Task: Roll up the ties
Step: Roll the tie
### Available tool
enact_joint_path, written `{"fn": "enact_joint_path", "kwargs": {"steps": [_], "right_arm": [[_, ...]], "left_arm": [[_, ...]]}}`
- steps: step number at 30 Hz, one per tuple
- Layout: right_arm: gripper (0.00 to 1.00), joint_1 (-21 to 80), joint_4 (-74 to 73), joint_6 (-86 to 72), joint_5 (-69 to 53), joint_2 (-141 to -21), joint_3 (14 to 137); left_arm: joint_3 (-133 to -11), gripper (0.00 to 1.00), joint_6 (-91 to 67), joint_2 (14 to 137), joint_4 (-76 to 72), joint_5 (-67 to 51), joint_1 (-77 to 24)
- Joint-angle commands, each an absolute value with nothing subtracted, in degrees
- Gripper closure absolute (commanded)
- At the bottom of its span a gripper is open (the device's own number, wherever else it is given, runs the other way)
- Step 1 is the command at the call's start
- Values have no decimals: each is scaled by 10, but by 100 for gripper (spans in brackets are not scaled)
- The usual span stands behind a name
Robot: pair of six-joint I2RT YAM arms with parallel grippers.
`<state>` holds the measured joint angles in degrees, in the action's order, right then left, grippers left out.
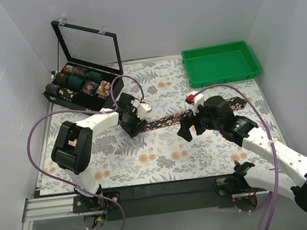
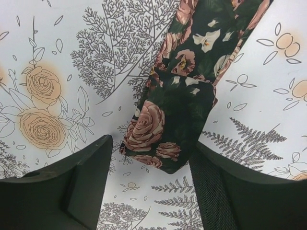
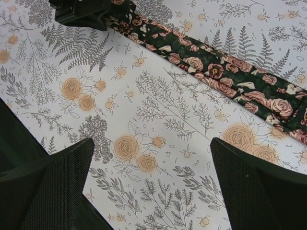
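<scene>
Black fingers of the left gripper stand apart low in the left wrist view, spread around the blunt end of a tie that lies between them. The finger on the right of that view sits right at the tie's edge, and I cannot tell whether it touches. The other finger is clear of the cloth, with a strip of the floral table covering showing in the gap. The tie is dark green with pink and tan roses, and it lies flat on the covering. From above it runs from the left gripper rightward as a strip toward the right arm's wrist, which hides part of it. The right gripper has its jaws spread wide and grips nothing. It hangs over bare covering, and the tie crosses the view beyond its fingertips, apart from them. In the overhead view the right gripper is just on the near side of the strip. At the far left of the table stands a black box with its lid propped upright and rolled ties in rows inside. A green tray sits at the far right, well apart from the flat tie.
</scene>
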<state>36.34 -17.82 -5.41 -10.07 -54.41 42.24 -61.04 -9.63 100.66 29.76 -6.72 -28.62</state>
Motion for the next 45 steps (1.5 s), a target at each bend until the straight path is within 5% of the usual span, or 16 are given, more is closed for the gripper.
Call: {"fn": "enact_joint_path", "kwargs": {"steps": [1, 10, 14, 16, 20, 23, 25, 35, 39, 45], "right_arm": [[4, 361, -151, -55, -115, -543, 439], [4, 361, -147, -56, -120, -548, 435], [4, 361, -144, -58, -126, -552, 433], [5, 361, -144, -59, -131, -554, 435], [5, 361, -143, -61, -134, -554, 435], [5, 361, -142, -60, -140, -556, 435], [5, 360, -139, -62, -148, -564, 437], [8, 361, -41, -136, -163, -670, 475], [13, 360, 14, -200, -166, -744, 510], [21, 364, 78, -276, -168, -868, 575]], "left_arm": [[-616, 42, -79, 1021, 308, -76, -286], [-626, 54, -77, 1034, 330, -86, -286], [-621, 75, -78, 1029, 330, -84, -285], [-618, 75, -78, 1026, 327, -77, -285], [-613, 67, -78, 1012, 326, -65, -285], [-616, 36, -83, 997, 335, -67, -285], [-620, 26, -91, 988, 343, -68, -286], [-608, 23, -293, 837, 275, -63, -287], [-563, 7, -444, 775, 229, -7, -285], [-472, 2, -652, 693, 222, 85, -272]]}}
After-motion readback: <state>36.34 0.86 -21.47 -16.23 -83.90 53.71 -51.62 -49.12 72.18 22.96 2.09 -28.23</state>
